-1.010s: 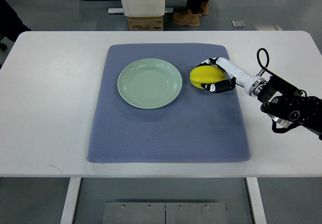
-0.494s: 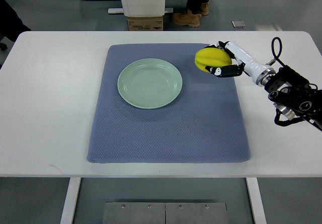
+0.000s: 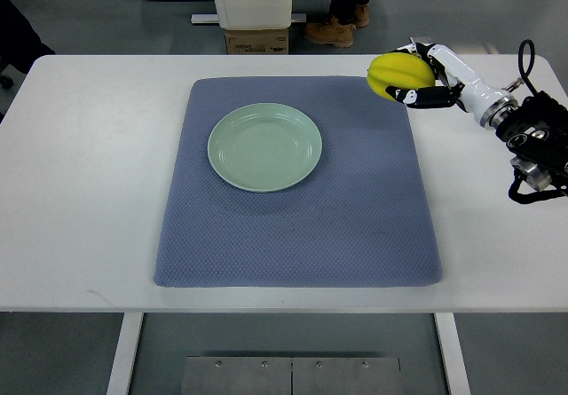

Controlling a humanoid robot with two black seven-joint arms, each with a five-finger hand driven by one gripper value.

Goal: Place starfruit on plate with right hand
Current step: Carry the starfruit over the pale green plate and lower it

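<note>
Starfruit (image 3: 399,75): yellow, above the mat's (image 3: 293,235) far right corner.
Right hand (image 3: 424,77): fingers wrapped around the starfruit.
Plate (image 3: 264,146): green, empty, on the mat.

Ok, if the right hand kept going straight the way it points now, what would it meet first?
The right hand, gripping the starfruit, points left and slightly away, past the mat's far right corner. The bare table beyond looks free; the plate lies nearer, off that line. Height is unclear.

White table (image 3: 89,191), grey floor (image 3: 89,13), cardboard box (image 3: 256,42).
</note>
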